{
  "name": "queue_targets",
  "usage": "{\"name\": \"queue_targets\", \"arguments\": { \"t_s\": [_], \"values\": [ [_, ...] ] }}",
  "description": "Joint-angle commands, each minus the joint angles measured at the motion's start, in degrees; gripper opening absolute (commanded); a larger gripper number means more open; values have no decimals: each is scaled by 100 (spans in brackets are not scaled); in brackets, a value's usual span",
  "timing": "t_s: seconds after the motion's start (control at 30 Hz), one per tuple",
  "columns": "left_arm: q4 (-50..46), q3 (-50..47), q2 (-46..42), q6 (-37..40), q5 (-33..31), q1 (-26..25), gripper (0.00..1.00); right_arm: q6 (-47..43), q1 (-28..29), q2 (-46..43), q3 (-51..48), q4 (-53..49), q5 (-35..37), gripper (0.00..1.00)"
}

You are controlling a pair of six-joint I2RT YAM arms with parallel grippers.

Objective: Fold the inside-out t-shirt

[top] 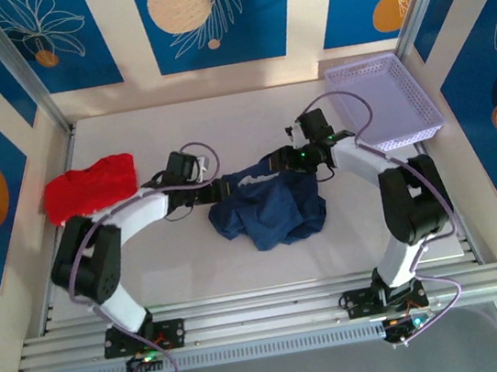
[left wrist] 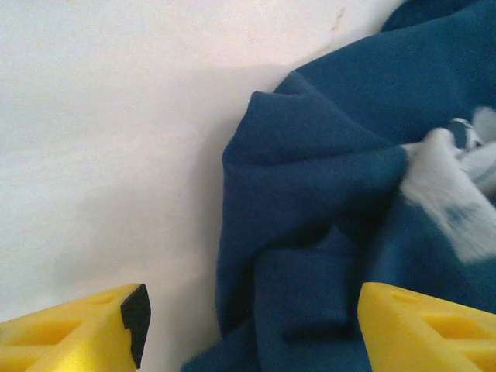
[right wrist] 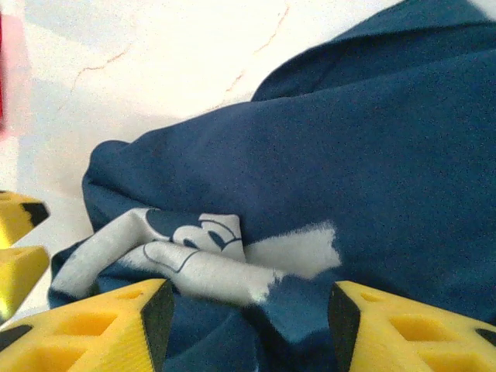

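The inside-out t-shirt [top: 269, 213] lies crumpled in a dark navy heap at the middle of the table. My left gripper [top: 230, 188] sits low at its upper left edge. In the left wrist view its yellow fingers [left wrist: 77, 333] stand wide apart, so the left gripper [left wrist: 252, 325] is open over a fold of the t-shirt [left wrist: 325, 201]. My right gripper [top: 268, 163] is at the heap's upper edge. The right gripper [right wrist: 248, 318] is open too, with loose cloth and a white print [right wrist: 201, 256] of the t-shirt [right wrist: 349, 155] between its fingers [right wrist: 411, 329], not pinched.
A bright red garment [top: 90, 188] lies bunched at the table's left side. A lilac basket [top: 383, 100] stands at the back right corner. Bare white tabletop [top: 221, 125] stretches behind the shirt. Both arms bend inward toward the middle.
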Motion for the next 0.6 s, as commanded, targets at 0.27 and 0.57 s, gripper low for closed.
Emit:
{"name": "queue_targets", "arguments": {
  "t_s": [0.27,0.57],
  "values": [
    [620,868,1376,-358,972,73,49,281,0,445,141,499,-1097,18],
    [819,1441,768,-7,910,246,0,11,-278,-766,533,441,-1206,0]
  ]
}}
